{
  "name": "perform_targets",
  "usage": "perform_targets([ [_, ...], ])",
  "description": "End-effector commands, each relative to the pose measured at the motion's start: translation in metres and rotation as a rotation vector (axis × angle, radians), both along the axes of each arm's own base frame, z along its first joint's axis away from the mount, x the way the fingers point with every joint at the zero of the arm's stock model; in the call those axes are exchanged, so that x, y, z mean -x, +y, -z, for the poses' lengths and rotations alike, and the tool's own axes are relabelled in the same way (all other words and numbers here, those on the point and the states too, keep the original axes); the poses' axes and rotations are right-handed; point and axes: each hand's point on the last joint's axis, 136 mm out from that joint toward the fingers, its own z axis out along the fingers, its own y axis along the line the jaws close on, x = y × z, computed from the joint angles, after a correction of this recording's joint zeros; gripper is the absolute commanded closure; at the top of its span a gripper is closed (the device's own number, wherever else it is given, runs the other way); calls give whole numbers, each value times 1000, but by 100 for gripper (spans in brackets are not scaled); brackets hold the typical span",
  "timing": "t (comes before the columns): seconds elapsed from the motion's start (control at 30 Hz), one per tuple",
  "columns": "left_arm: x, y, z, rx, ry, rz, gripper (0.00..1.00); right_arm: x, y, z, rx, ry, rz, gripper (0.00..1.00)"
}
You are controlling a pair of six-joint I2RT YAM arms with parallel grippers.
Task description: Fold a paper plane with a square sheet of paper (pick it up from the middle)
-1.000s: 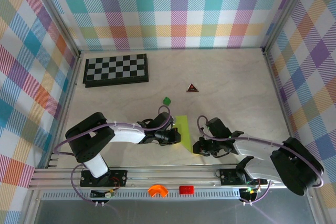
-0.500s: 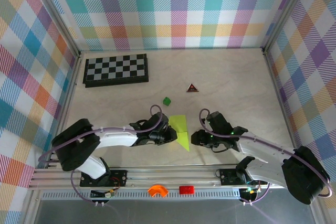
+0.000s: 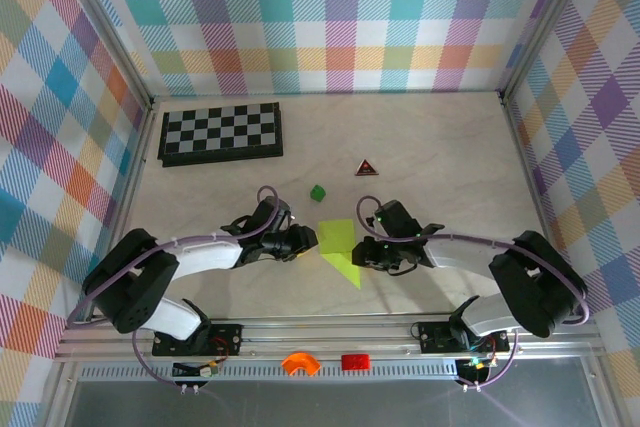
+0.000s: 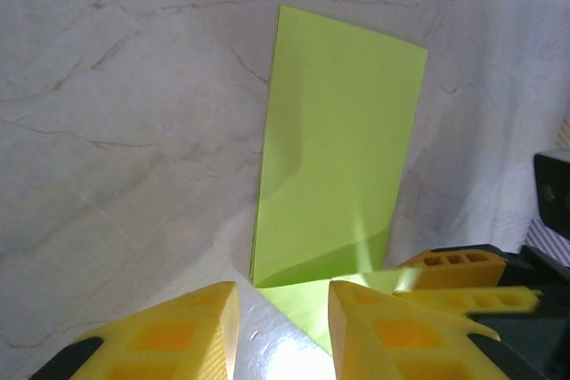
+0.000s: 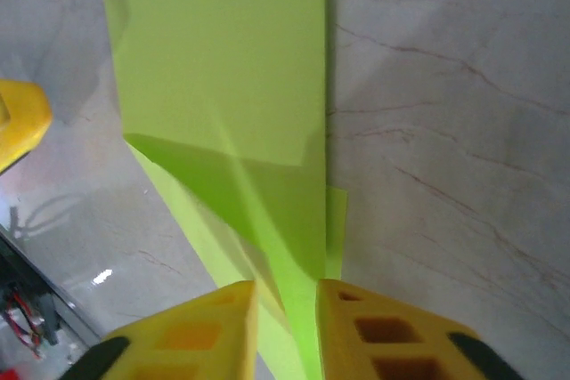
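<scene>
My left gripper (image 4: 283, 298) stands parted with nothing in it, and the plane (image 4: 338, 149) lies flat just ahead. One fold runs between my right gripper (image 5: 287, 289) fingers; I can't tell if they pinch it.

Paper plane (image 5: 223, 86) between jaws of right gripper (image 5: 285, 300) (narrow gap)

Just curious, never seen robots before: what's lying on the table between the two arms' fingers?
The lime-green paper plane lies between the left fingers and the right fingers, as the top view shows.
</scene>
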Motion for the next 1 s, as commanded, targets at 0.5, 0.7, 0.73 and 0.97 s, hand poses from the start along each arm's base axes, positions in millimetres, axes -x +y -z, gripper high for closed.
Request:
perform_targets([
  [0.5,-10,-24,-4,128,77,86,46,-2,1,-36,-251,-77,-48,96],
  [0.7,-17,-36,-9,164,81,116,44,-2,-6,-34,-285,-73,-31,95],
  [0.73,-18,-37,-8,167,85,121,45,-2,-7,-34,-292,-72,-31,95],
  [0.97,-23,-44,-14,181,76,134,49,-1,-12,-29,-294,-63,-26,95],
])
